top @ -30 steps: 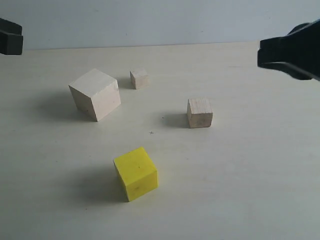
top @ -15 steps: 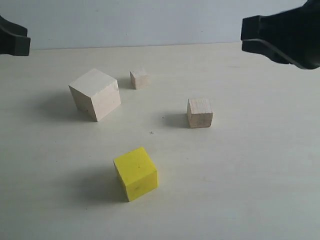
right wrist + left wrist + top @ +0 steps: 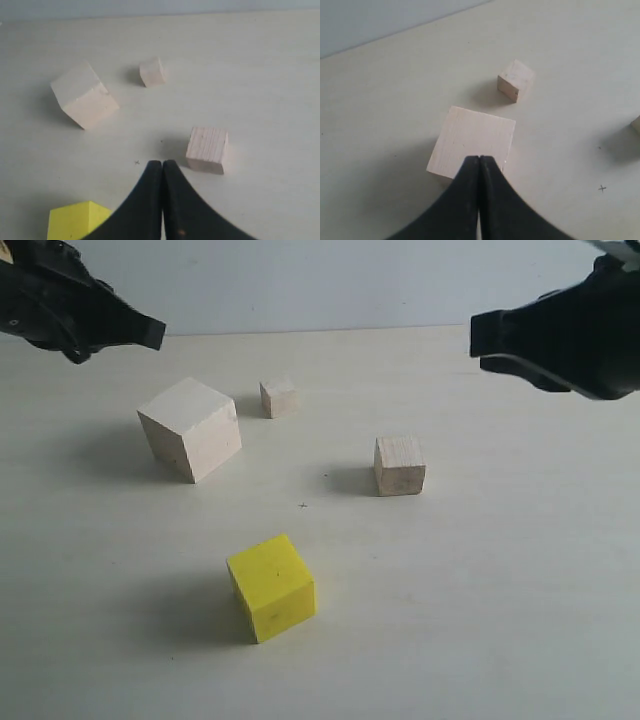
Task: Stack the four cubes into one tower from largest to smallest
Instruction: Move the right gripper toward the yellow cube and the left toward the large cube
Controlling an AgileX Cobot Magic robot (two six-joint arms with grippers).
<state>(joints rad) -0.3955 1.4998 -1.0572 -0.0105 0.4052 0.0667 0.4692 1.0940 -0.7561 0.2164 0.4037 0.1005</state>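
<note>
Four cubes lie apart on the table. The largest pale wood cube [image 3: 191,428] [image 3: 471,141] [image 3: 84,101] sits at the left. The yellow cube [image 3: 272,586] [image 3: 76,220] lies near the front. A small pale wood cube [image 3: 400,465] [image 3: 207,149] is right of centre. The smallest pale wood cube [image 3: 279,397] [image 3: 516,80] [image 3: 152,72] is at the back. My left gripper [image 3: 150,335] [image 3: 479,159] hangs shut and empty above the largest cube. My right gripper [image 3: 478,340] [image 3: 162,163] hangs shut and empty high at the right, above the table to the right of the yellow and small cubes.
The pale table [image 3: 500,590] ends at a far edge against a light blue-grey wall [image 3: 320,280]. A small cross mark [image 3: 303,505] is drawn near the table's middle.
My left gripper has swung in from the far left edge toward the largest cube. My right gripper has shifted a little further left. The cubes have not moved.
</note>
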